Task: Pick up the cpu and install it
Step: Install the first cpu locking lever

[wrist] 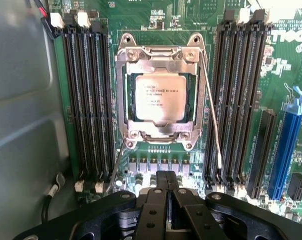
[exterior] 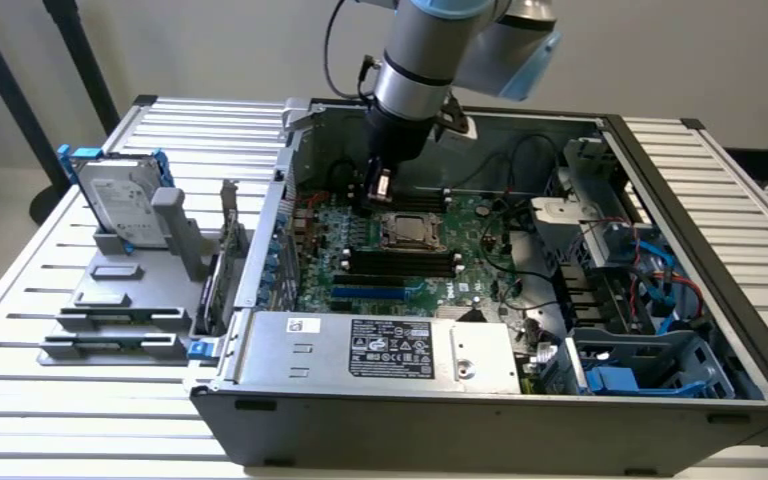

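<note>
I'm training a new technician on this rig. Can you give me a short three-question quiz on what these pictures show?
1. True or false: the chip lies inside the metal socket frame on the green board.
2. The pincer is: A) shut on the chip; B) shut, holding nothing; C) wide open.
3. Fill in: in the exterior view, the upright silver drive stands to the view's ___ of the computer case.

Key: 1 true; 2 B; 3 left.
</note>
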Available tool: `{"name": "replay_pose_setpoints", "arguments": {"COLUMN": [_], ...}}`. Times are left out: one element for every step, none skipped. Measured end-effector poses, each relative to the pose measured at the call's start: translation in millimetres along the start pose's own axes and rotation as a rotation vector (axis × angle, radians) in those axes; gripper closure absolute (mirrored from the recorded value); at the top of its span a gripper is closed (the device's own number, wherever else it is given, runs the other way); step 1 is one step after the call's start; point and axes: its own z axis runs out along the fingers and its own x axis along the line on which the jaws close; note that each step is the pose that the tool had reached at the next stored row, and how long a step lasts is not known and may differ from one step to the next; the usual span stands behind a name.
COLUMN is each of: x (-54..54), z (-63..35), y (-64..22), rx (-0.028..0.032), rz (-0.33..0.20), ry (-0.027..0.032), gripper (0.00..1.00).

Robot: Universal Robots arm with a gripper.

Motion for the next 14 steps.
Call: {"name": "replay_pose_setpoints", "arguments": {"x": [-0.5, -0.8, -1.0, -1.1, -1.2, -1.2, -1.1, -1.1, -1.1, -1.1, -1.1, -1.1, -1.1, -1.1], "z": [-0.7, -1.7, -2.9, -4.4, -5.8, -7.0, -7.6, -8.1, -8.3, -8.3, -8.4, -8.4, -8.4, -8.4], "y": [-2.5, -4.7, -6.4, -8.0, -9.2, -10.1, -10.6, -10.9, -11.0, -11.2, -11.3, -11.3, -11.4, -11.4], "rx": [0.0000, 0.0000, -0.0001, -0.0001, -0.0002, -0.0003, -0.0006, -0.0008, -0.0012, -0.0016, -0.0020, -0.0023, -0.0026, -0.0031], "rz": [0.000, 0.000, 0.001, 0.002, 0.004, 0.007, 0.012, 0.018, 0.025, 0.033, 0.041, 0.049, 0.058, 0.068], "ry": [0.0002, 0.0007, 0.0014, 0.0025, 0.0039, 0.0053, 0.0068, 0.0083, 0.0101, 0.0119, 0.0138, 0.0156, 0.0176, 0.0197], "gripper": [0.89, 0.89, 0.89, 0.89, 0.89, 0.89, 0.89, 0.89, 0.89, 0.89, 0.89, 0.89, 0.89, 0.89]}}
